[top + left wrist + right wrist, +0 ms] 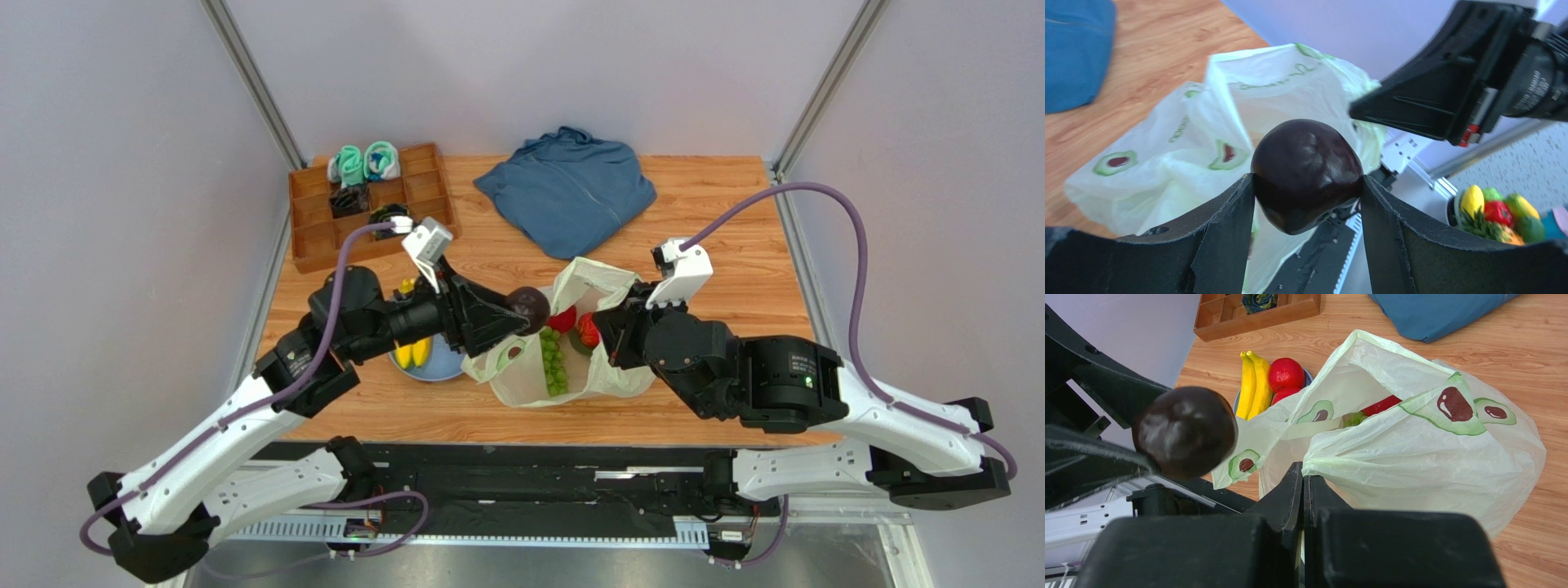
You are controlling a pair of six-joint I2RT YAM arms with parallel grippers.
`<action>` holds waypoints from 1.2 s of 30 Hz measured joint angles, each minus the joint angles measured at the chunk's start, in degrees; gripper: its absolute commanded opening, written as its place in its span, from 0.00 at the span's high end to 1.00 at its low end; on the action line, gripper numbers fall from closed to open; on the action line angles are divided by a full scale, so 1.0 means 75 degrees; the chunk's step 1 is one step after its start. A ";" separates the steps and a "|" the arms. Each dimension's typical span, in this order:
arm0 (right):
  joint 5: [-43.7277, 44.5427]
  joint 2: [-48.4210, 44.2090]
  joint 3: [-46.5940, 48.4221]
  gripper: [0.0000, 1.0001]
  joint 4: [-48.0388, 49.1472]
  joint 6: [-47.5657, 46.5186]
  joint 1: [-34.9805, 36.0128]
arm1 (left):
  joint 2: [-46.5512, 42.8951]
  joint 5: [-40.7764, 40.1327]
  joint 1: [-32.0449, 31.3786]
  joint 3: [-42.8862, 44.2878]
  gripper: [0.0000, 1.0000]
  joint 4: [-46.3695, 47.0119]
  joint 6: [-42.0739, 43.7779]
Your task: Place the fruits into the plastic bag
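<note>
Avocado (pixel 1307 165) in left gripper (pixel 1308 184) — beside bag (pixel 1186 141)

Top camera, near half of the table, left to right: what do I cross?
Banana → avocado held in the left tool → green grapes inside the plastic bag → right tool, shut on the bag's rim.
</note>
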 measured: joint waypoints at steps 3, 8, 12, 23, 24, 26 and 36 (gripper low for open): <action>-0.0029 0.0000 0.0000 1.00 0.0000 0.0003 0.0000 | 0.0358 -0.0245 -0.0717 0.0230 0.57 0.0184 0.0099; -0.0038 0.0000 0.0000 1.00 0.0003 0.0003 0.0000 | 0.0860 -0.0583 -0.1244 0.0318 0.57 0.0210 0.0146; -0.0038 -0.0003 0.0000 1.00 0.0003 0.0003 0.0000 | 0.1466 -0.0801 -0.1329 0.0315 0.57 0.0082 0.0140; -0.0041 -0.0085 0.0000 1.00 0.0035 0.0020 0.0000 | 0.2868 -0.1547 -0.1682 0.0513 0.52 -0.1134 0.0201; -0.0041 -0.0087 0.0000 1.00 0.0038 0.0023 0.0000 | 0.2987 -0.1617 -0.1731 0.0589 0.49 -0.1259 0.0216; -0.0041 -0.0090 0.0000 1.00 0.0055 0.0029 0.0000 | 0.3147 -0.1679 -0.1801 0.0641 0.40 -0.1376 0.0233; -0.0041 -0.0189 -0.0047 1.00 0.0058 0.0061 0.0000 | 0.3238 -0.1833 -0.1862 0.0711 0.21 -0.1644 0.0385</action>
